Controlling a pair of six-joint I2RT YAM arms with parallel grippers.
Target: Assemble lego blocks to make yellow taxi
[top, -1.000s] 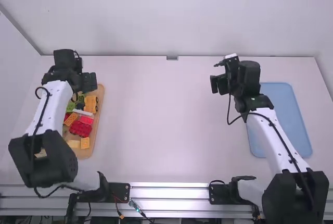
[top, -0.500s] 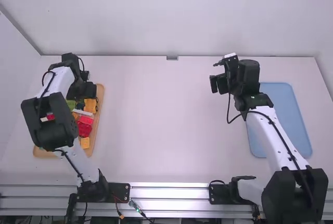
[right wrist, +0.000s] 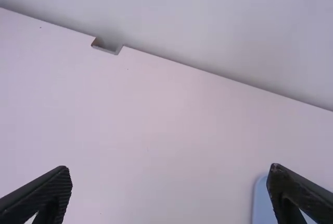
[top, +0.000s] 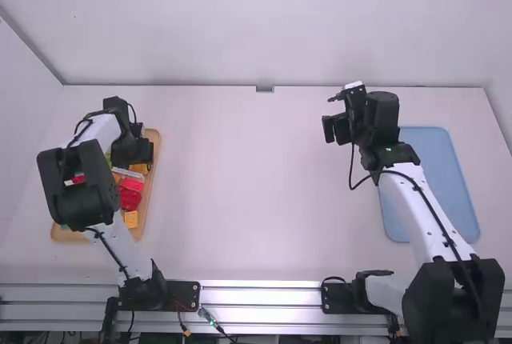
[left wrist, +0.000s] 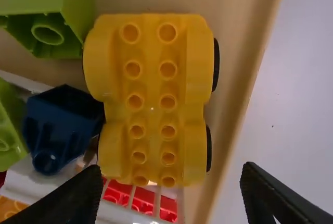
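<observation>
The left gripper (left wrist: 171, 176) is hanging above the yellow wheeled base (left wrist: 151, 99) in the wooden tray (left wrist: 255, 52), its fingers standing wide, presumably to fit around the taxi's foundation. Over by the blue tray (top: 438, 188), the right gripper (right wrist: 170, 168) is holding nothing, fingers apart too, perhaps being saved for joining blocks.

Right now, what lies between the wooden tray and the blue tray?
Bare table from the wooden tray to the blue tray in the high view, with the right claw and arm over part of it.
</observation>
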